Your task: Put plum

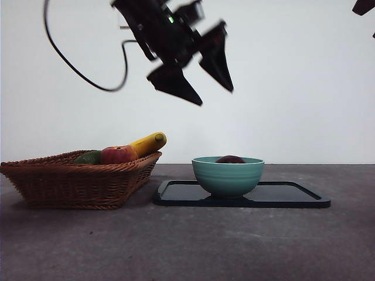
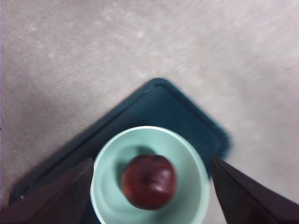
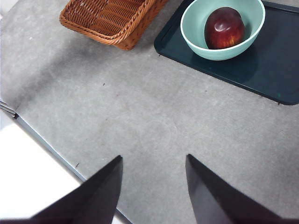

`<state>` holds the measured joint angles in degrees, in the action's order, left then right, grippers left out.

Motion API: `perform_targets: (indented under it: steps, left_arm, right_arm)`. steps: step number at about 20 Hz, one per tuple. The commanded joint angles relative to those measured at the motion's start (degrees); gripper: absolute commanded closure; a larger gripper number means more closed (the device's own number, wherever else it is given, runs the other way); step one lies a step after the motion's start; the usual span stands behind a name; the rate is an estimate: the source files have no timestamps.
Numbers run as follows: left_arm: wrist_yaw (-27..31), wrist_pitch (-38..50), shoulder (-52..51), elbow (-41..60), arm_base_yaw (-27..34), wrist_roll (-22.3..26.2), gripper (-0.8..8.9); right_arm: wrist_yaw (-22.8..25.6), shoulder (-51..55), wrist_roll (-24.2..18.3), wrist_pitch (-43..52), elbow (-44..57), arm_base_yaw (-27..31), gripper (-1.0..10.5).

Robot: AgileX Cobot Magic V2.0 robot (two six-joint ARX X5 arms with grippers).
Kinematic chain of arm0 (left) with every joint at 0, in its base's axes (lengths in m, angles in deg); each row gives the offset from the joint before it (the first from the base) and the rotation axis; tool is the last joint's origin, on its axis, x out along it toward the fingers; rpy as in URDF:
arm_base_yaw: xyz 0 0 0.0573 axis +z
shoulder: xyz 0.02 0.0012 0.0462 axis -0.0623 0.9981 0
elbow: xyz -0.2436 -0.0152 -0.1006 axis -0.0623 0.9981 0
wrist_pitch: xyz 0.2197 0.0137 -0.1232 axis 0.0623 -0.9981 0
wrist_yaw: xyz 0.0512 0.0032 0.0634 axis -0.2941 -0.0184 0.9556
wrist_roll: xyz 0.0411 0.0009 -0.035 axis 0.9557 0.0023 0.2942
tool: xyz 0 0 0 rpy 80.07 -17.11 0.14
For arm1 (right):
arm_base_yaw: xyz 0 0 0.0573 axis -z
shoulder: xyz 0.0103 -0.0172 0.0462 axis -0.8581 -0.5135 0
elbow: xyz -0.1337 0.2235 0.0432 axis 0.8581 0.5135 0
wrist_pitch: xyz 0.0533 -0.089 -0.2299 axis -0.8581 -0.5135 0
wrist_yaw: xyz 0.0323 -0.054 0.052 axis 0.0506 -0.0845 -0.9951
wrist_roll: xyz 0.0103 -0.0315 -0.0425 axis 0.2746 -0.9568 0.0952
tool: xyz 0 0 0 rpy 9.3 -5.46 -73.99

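The dark maroon plum point(image 2: 149, 181) lies inside the mint-green bowl point(image 2: 191, 161), which stands on a black tray point(image 1: 293, 196). In the front view only the plum's top point(image 1: 230, 159) shows above the bowl's rim point(image 1: 228, 175). It also shows in the right wrist view point(image 3: 224, 27). My left gripper point(image 1: 193, 79) hangs open and empty high above the bowl, tilted. My right gripper point(image 3: 154, 186) is open and empty, away from the bowl over bare table near the table's edge; it shows only as a black tip point(image 1: 364, 7) at the top right corner.
A wicker basket point(image 1: 76, 178) stands left of the tray, holding a red-and-yellow apple point(image 1: 119, 154), a banana point(image 1: 149, 143) and a green fruit point(image 1: 89, 157). The table's edge point(image 3: 56, 149) runs close to the right gripper. A black cable point(image 1: 82, 73) loops from the left arm.
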<state>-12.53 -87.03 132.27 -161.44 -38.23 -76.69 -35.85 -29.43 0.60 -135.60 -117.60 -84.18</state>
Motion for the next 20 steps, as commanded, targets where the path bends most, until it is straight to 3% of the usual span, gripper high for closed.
perform_targets:
  steps: [1,9,20]
  left_arm:
    - [1.5,1.7,4.3,-1.7,-1.4,3.5,4.11]
    - [3.0,5.4,11.9,-1.8,-3.1,4.3,4.11]
    - [4.2,5.5,14.9,-1.8,-4.3,4.5,4.13]
  right_arm:
    - [-0.2,-0.2,0.6,-0.6,-0.4,-0.3,7.3]
    - [-0.2,-0.2,0.6,-1.5,-0.4,-0.3,7.3]
    - [-0.1,-0.2,0.6,-1.9,-0.4,-0.3,7.3]
